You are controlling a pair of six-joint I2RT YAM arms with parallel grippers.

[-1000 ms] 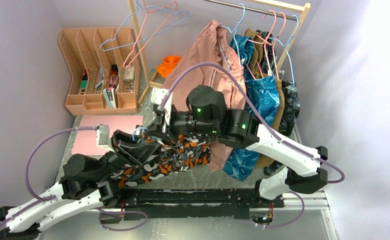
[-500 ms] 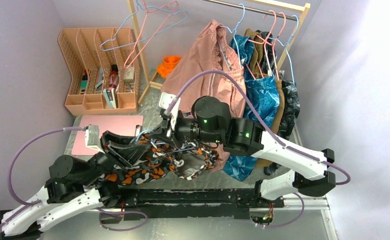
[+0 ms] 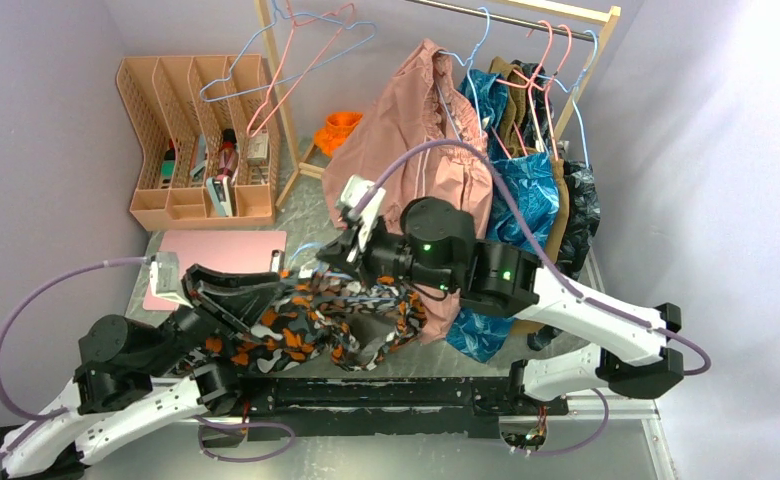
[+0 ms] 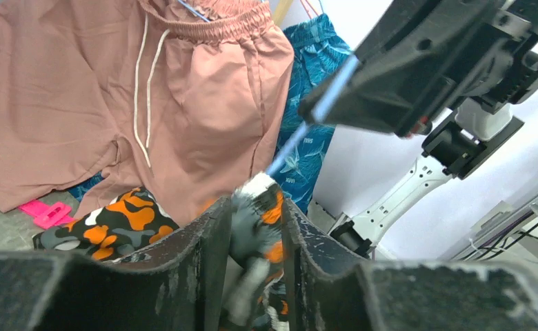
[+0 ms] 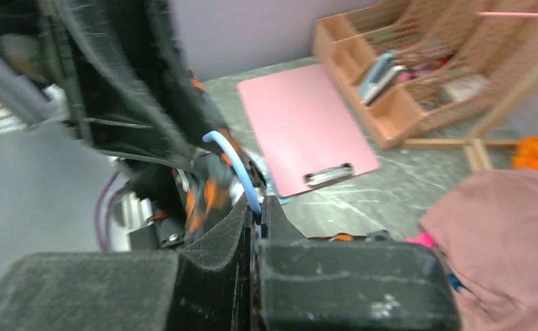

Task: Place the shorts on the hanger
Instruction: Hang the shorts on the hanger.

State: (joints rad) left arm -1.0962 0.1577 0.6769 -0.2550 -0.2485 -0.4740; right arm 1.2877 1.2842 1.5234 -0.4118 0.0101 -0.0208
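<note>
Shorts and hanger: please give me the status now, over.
Left gripper part open around shorts. Right gripper shut on hanger. Its wire end reaches the shorts fabric. Pink garment hangs close behind.

pink clipboard [image 3: 226,258]: lying flat | peach organizer [image 3: 196,110]: behind clipboard | pink garment [image 3: 406,150]: hanging

Your shorts [image 3: 296,322] carry a camouflage-like print of orange, black, white and grey blotches. The hanger [image 5: 242,176] is light blue. On the far rail you see a plain dusty-pink garment [image 3: 416,130] with a white drawstring [image 4: 142,83]. To its right hangs a blue garment [image 3: 526,190] with a paler leaf print, then a black one [image 3: 578,205]. At far left the organizer [image 3: 191,100] is peach, and the clipboard [image 3: 216,262] near it is pink. The table [image 5: 404,172] is mottled grey-green, and the cables [image 3: 106,264] are purple.
</note>
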